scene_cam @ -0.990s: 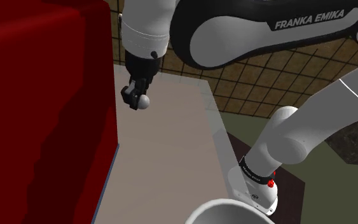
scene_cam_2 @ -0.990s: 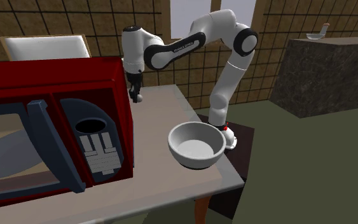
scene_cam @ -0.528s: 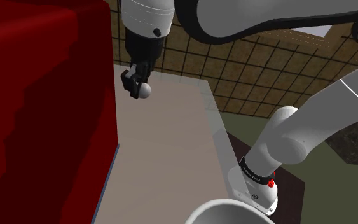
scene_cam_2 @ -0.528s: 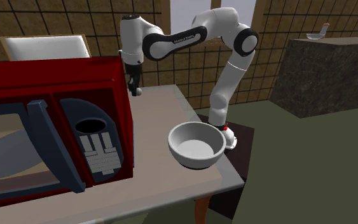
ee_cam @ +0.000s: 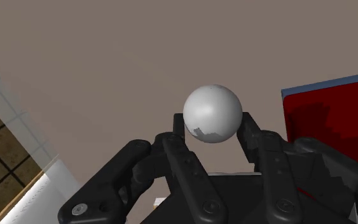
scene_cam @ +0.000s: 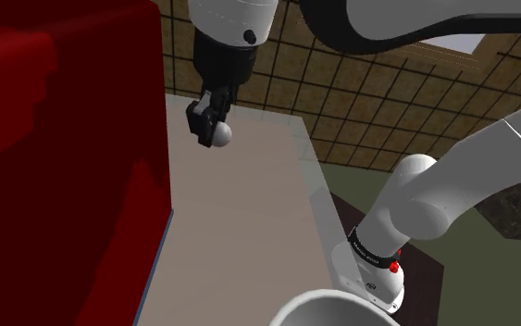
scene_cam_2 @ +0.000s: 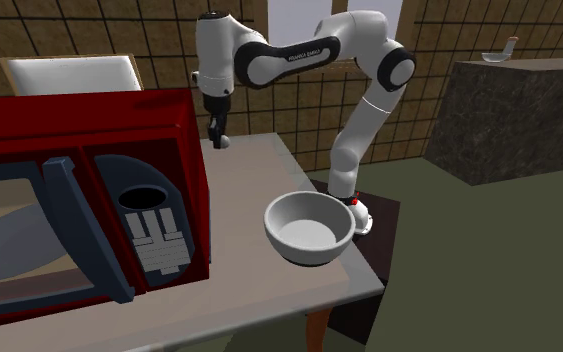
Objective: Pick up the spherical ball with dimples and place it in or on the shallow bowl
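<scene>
1. Record the tool (ee_cam: 212, 127) clamped on the pale grey ball (ee_cam: 212, 114), with one black finger against each side and the grip low on the sphere, near the fingertips. Cannot make out dimples.
2. Place the ball in the air over the far end of the worktop (scene_cam: 240, 222), clear of the surface and close beside the red microwave (scene_cam_2: 89, 190).
3. Locate the shallow bowl (scene_cam_2: 277, 212) toward the worktop's near end in the second exterior view, upright and well apart from the tool.
4. Judge the step in hand as the carry, with the transfer to the bowl and the release not yet done.
5. Risk of slip: holding a round, smooth-looking surface so near the fingertips. Expect loss of the ball under a quick swing or any easing of the clamp, followed by rolling along the worktop and possibly off its edge.
6. Risk of collision: working right next to the microwave's side. Avoid drifting toward it, which is likely to knock the ball loose or jar the tool.
7. Risk at release: letting go too high or off-centre. Expect a bounce off the bowl's curved wall or rim and out again. Prefer a low release over the middle.
</scene>
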`<state>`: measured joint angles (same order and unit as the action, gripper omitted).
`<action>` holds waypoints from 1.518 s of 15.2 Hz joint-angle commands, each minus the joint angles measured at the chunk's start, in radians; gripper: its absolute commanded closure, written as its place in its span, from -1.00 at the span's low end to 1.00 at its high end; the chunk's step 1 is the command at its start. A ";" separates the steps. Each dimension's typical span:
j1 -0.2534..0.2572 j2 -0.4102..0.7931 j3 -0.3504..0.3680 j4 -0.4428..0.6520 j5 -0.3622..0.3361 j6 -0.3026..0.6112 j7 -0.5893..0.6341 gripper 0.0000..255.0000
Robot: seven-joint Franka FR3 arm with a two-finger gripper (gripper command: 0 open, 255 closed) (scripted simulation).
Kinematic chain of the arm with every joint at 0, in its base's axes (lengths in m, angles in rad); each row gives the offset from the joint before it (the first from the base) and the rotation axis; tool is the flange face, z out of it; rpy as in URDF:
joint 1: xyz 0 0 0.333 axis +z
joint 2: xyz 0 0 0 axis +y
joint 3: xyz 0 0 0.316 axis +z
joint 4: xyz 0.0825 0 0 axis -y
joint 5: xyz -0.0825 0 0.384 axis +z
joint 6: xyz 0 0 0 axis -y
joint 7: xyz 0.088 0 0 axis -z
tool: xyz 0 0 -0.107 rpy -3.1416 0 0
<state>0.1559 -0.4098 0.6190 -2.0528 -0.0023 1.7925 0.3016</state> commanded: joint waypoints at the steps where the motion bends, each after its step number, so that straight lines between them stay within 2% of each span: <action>1: 0.022 -0.035 0.014 -0.016 0.023 -0.018 0.025 1.00; 7: 0.093 -0.134 0.068 -0.048 0.094 -0.080 0.115 1.00; 14: 0.163 -0.206 0.154 -0.032 0.170 -0.159 0.242 1.00; 23: 0.205 -0.229 0.309 0.068 0.253 -0.255 0.435 1.00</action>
<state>0.3584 -0.6389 0.9080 -2.0025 0.2417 1.5512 0.7113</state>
